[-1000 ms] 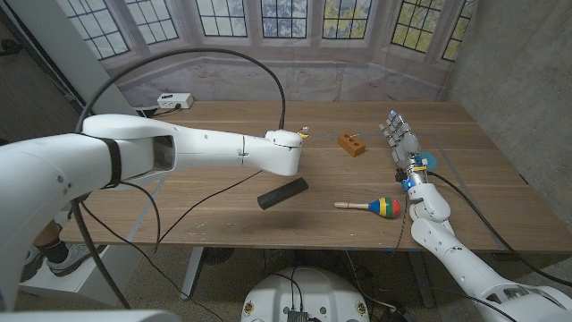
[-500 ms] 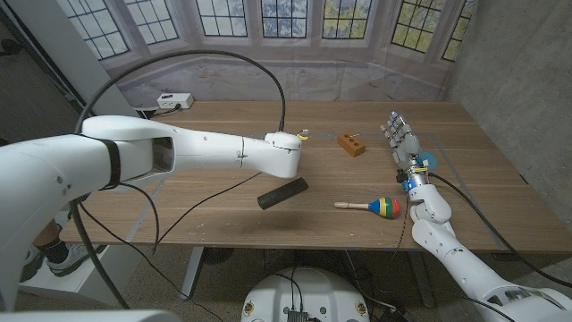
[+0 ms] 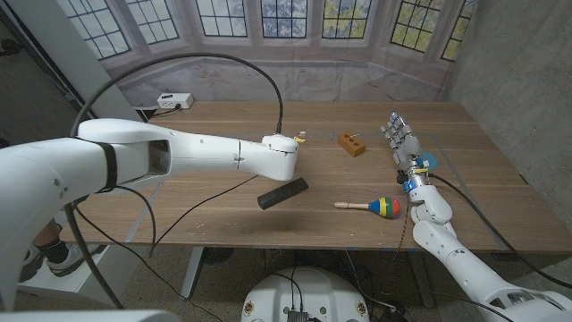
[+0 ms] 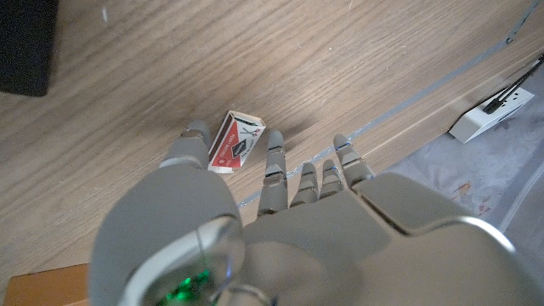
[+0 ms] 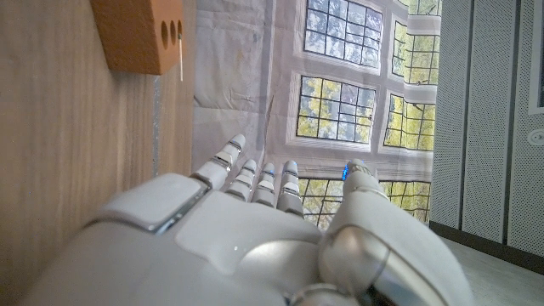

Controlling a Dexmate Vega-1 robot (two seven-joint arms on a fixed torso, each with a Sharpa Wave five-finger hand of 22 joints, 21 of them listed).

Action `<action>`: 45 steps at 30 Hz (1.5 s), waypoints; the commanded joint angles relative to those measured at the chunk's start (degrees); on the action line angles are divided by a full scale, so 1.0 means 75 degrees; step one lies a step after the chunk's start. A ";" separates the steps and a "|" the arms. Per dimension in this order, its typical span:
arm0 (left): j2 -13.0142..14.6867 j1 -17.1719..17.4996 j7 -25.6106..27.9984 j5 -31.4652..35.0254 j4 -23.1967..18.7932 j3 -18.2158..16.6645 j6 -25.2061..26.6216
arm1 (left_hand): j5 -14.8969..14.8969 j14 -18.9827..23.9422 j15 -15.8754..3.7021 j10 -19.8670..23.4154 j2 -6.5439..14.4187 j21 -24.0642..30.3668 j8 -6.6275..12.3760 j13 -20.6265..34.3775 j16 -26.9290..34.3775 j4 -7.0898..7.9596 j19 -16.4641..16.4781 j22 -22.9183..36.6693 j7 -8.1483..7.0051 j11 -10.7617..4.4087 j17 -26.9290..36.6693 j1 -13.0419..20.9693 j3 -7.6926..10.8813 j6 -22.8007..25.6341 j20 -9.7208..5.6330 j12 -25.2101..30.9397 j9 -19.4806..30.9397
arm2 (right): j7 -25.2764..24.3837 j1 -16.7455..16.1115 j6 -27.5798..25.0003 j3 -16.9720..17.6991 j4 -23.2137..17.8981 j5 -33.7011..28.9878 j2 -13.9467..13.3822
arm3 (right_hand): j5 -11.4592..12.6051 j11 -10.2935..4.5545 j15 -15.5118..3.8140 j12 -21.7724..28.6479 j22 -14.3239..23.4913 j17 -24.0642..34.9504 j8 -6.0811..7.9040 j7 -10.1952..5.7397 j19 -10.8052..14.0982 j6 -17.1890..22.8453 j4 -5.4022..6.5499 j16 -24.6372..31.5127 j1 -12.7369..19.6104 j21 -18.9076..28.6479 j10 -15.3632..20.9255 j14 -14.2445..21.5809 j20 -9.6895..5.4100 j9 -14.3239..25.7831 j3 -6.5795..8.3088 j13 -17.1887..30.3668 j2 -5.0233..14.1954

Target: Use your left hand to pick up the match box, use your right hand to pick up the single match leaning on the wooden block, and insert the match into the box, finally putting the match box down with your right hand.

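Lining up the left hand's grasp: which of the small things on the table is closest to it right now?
The match box, red and white, lying just beyond the left hand's fingertips. The wooden block, black bar and maraca lie farther off.

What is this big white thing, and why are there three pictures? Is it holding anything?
It is a robot with two arms, each ending in a hand. The wide picture comes from a camera on its head, looking down at a wooden table. The other two come from cameras on its wrists.

The left hand hovers with fingers spread just over a small match box lying on the table. It holds nothing yet. The right hand stands open at the table's far right side, also holding nothing.

Also on the table: a wooden block with a match leaning on it, a colourful maraca and a black bar.
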 commanded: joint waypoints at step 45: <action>-0.0276 0.0305 -0.0347 0.1115 0.0730 -0.0050 -0.0631 | 0.0050 0.0581 -0.0007 0.0562 -0.0014 0.0090 0.0112 -0.0025 0.0027 -0.0039 0.0526 0.0022 -0.0022 0.0024 -0.0004 0.0713 -0.0143 0.0816 -0.0031 0.0034 0.0124 | 0.0441 0.0482 -0.0037 0.0042 0.0919 0.0180 0.0249 | -0.0009 0.0009 -0.0135 -0.0005 0.0036 0.0021 -0.0012 0.0002 0.0106 0.0059 -0.0041 0.0046 0.0065 0.0009 0.0045 0.0019 -0.0222 0.0036 0.0051 0.0036 0.0007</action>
